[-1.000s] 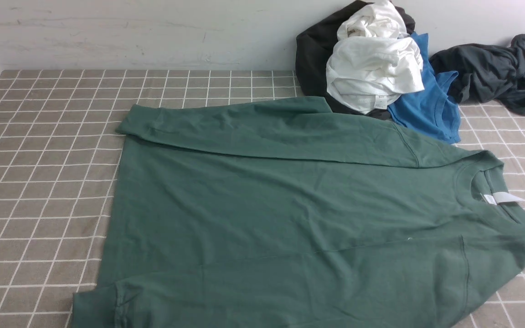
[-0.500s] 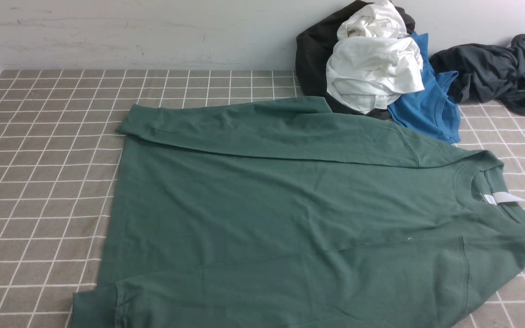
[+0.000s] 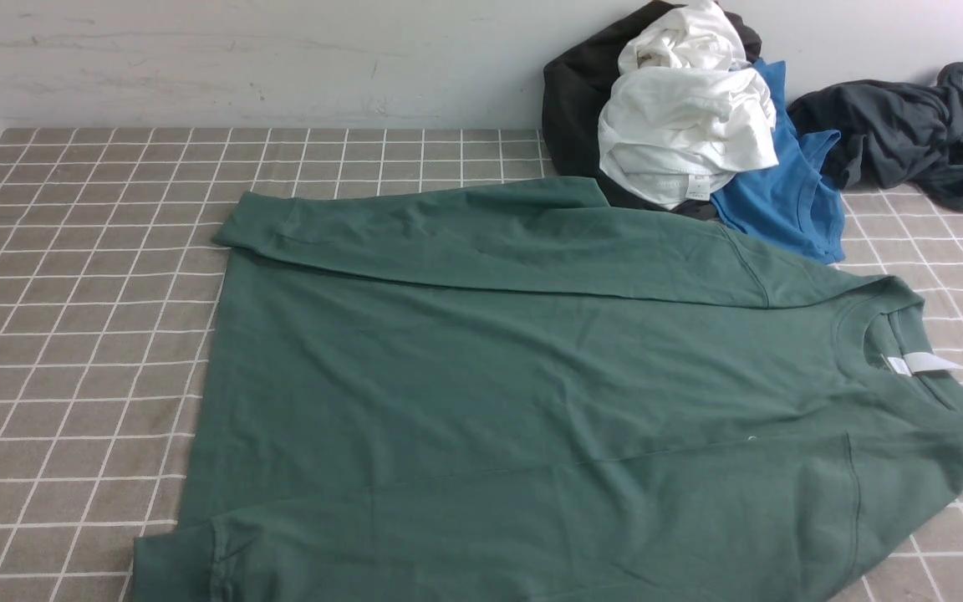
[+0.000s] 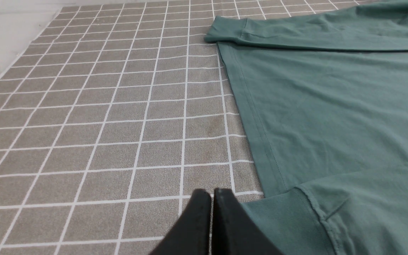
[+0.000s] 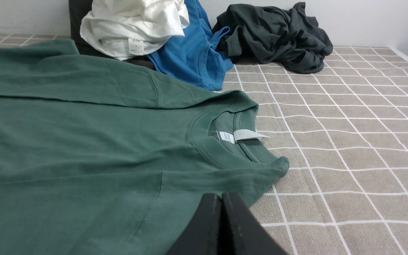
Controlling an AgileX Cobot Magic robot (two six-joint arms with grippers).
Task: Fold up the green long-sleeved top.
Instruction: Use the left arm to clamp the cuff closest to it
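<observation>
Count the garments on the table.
5: green top spread in front; black garment, white garment, blue t-shirt piled behind it; dark grey garment far right. More may be hidden.

Table cover (image 3: pixel 72 293): a grey-brown cloth with thin white lines that make squares. It shows along the left side and at the right edge of the front view.
Wall (image 3: pixel 239 58): plain white, across the top of the picture, with a few faint marks.
White shirt (image 3: pixel 682 134): bunched up at the upper right, on top of a pile.
Tag (image 3: pixel 690 186): small and white, at the lower edge of the white shirt.
Black cloth (image 3: pixel 573 109): under and behind the white shirt, against the wall.
Blue shirt (image 3: pixel 782 192): bright blue, partly under the white shirt's right side, spreading down onto the table cover.
Dark grey cloth (image 3: pixel 908 134): crumpled in the far upper right, right beside the blue shirt.
</observation>
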